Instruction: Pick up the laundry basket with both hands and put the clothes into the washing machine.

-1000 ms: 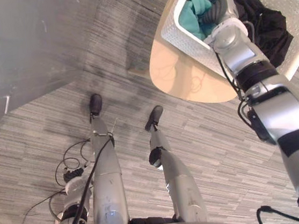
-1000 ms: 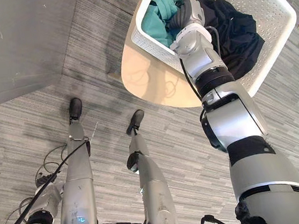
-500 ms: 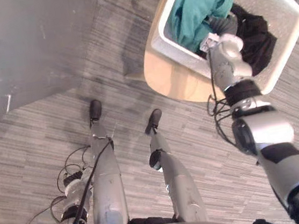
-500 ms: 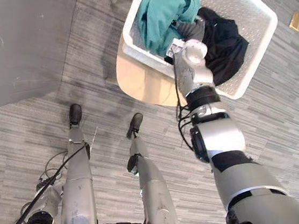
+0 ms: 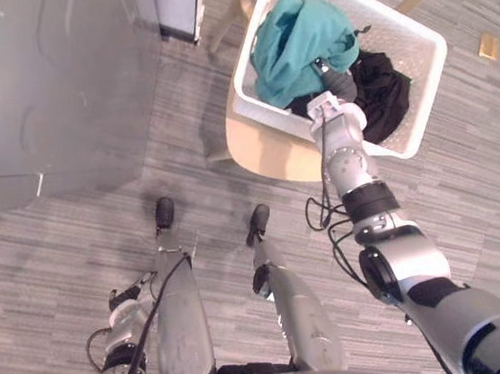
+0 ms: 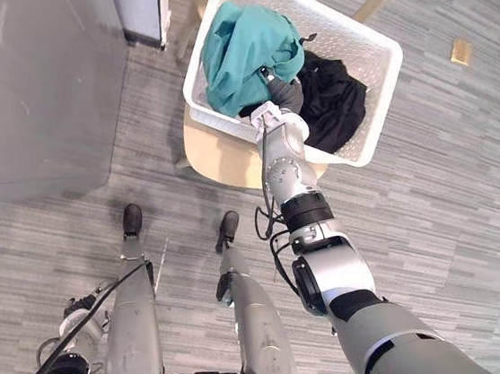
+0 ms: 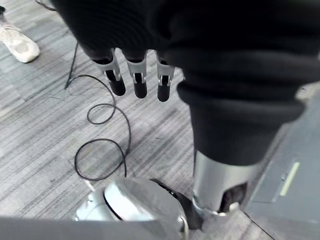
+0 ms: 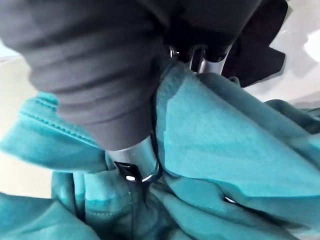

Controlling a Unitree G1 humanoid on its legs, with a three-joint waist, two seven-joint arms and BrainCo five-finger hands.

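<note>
Your white laundry basket [image 5: 421,37] sits on a round, pale wooden surface [image 5: 264,154], with its near wall over the surface's middle. It is not lifted and neither hand is on its rim. Inside it, a teal garment [image 5: 292,42] is bunched high at the end nearer the large grey unit [image 5: 57,82]. A black garment [image 5: 386,99] lies beside the teal one, spread toward the opposite wall.

Your right hand [image 6: 283,95] reaches into the basket between the two garments. In its wrist view a fold of teal cloth runs up between the thumb [image 8: 133,162] and the fingers [image 8: 201,59], and they close on that fold; the tips are buried in the cloth.

Your left hand [image 7: 136,80] hangs low at your side over the striped grey floor [image 5: 466,180], well apart from the basket. Its fingers are straight and relaxed and hold nothing. A person's white shoe [image 7: 17,44] stands on the floor past those fingers.
</note>
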